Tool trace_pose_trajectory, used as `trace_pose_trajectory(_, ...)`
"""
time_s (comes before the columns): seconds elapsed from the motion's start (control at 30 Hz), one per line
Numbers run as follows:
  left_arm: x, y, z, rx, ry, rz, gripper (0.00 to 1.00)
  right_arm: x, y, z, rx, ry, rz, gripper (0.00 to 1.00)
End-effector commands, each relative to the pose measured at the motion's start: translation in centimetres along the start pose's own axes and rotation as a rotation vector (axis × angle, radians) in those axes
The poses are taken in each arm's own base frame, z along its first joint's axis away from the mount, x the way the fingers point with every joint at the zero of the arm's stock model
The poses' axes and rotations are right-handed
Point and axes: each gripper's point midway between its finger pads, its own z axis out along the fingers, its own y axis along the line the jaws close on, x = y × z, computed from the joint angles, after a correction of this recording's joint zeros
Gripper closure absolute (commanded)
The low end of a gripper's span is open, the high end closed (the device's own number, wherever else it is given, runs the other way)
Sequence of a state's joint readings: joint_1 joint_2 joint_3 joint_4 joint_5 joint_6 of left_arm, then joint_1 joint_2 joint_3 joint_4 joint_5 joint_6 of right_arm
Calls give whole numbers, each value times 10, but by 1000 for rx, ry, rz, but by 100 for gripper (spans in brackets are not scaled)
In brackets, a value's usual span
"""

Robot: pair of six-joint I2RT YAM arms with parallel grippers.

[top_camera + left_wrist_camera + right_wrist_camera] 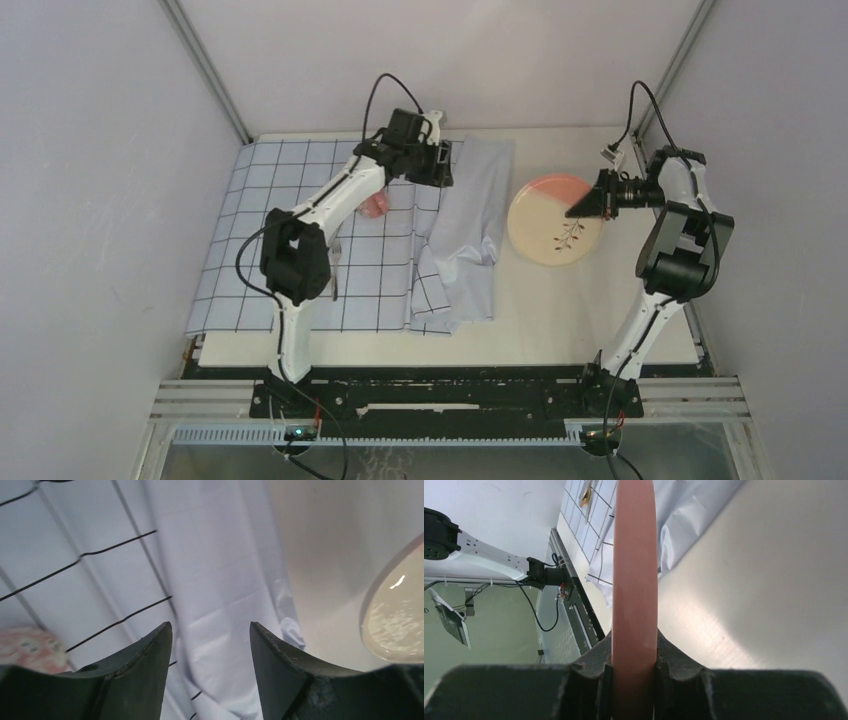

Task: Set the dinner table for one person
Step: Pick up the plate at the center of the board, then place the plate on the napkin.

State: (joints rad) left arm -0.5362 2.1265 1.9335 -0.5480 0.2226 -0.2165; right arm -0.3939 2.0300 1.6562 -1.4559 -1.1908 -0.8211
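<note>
**Plate gripped at the right, cloth rumpled in the middle**

At the left of the top view the pale-blue gridded cloth (300,250) covers that side of the cream table (590,320). Its right edge is flopped over in a rumpled fold near the middle, and a small pink object (375,206) lies on it beside the left arm. The left pincer (211,630) hangs released over that fold, jaws apart with nothing between them. Right of centre, over bare table just beside the fold, is the plate (548,228), cream with a pink band. The right pincer (634,672) is clenched on its right rim; whether the plate is down or slightly lifted I cannot tell. I take this for the plate-placing step. Next, I reckon, the fold wants flattening so the plate can go left onto the cloth without snagging.
</note>
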Motion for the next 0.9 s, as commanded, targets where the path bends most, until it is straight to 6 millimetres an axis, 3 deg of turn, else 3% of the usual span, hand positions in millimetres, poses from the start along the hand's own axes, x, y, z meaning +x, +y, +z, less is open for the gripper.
trace_pose_trajectory(0.0,-17,21,-47,-69,-51,36,37,-32,75,13,-123,-53,-43,100)
trace_pose_trajectory(0.03,-17,38,-55,-96,-48,13,37,-34,82,19,-134,-39,-39,100)
trace_pose_trajectory(0.1,-14,52,-65,-119,-42,-5,37,-37,93,33,-158,-15,-37,100)
trace_pose_trajectory(0.4,10,96,-107,-171,0,-79,37,-24,113,122,-121,159,-105,100)
trace_pose_trajectory(0.53,19,117,-129,-186,6,-111,37,-10,107,153,-84,228,-102,100)
trace_pose_trajectory(0.63,28,127,-143,-200,27,-109,37,-2,86,165,6,246,-99,100)
trace_pose_trajectory(0.87,42,149,-169,-219,34,-138,36,12,45,168,262,271,-156,100)
